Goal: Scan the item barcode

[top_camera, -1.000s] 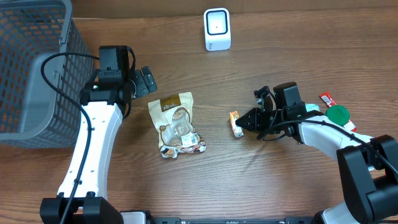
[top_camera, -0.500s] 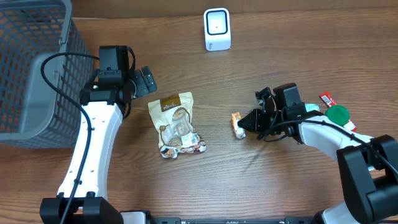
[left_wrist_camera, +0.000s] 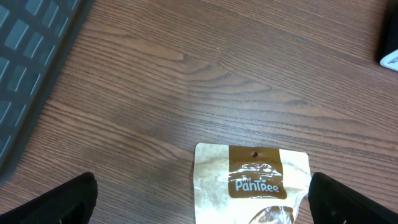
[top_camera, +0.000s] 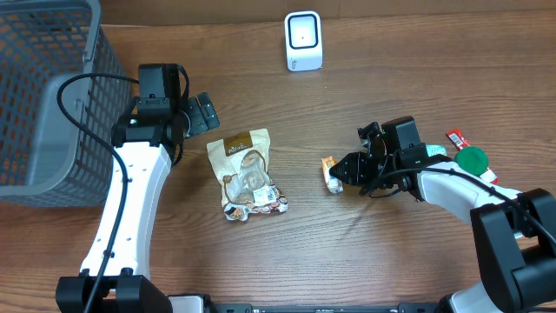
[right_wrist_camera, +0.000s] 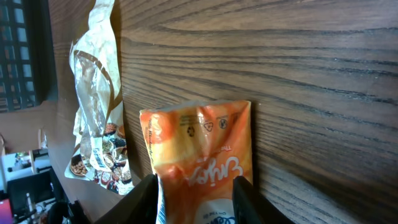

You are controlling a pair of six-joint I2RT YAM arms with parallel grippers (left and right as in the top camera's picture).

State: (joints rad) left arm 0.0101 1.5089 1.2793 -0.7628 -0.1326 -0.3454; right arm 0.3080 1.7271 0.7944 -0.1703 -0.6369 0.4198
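**A:** From the left, what could go wrong?

**B:** The basket [top_camera: 43,96] is at the far left and plays no part. The left jaws hang wide open and empty just beyond the brown pouch [top_camera: 248,174]. The scanner [top_camera: 303,41] stands at the far edge of the desk [top_camera: 417,69], well apart from the orange packet [top_camera: 329,173]. That packet lies right of the pouch, and the right jaws stand partway open around its right end.

**A:** Gripping it?

**B:** I cannot tell. If the hold is loose, a lift could leave the packet behind or drop it short of the scanner. Its barcode could also end up turned away.

**A:** What does each view add?

**B:** Only the overhead shows the whole scanner and the spacing. The right wrist shows the packet's print between the fingers [right_wrist_camera: 148,194], with no barcode I can make out. The left wrist reads "PanTree" on the pouch.
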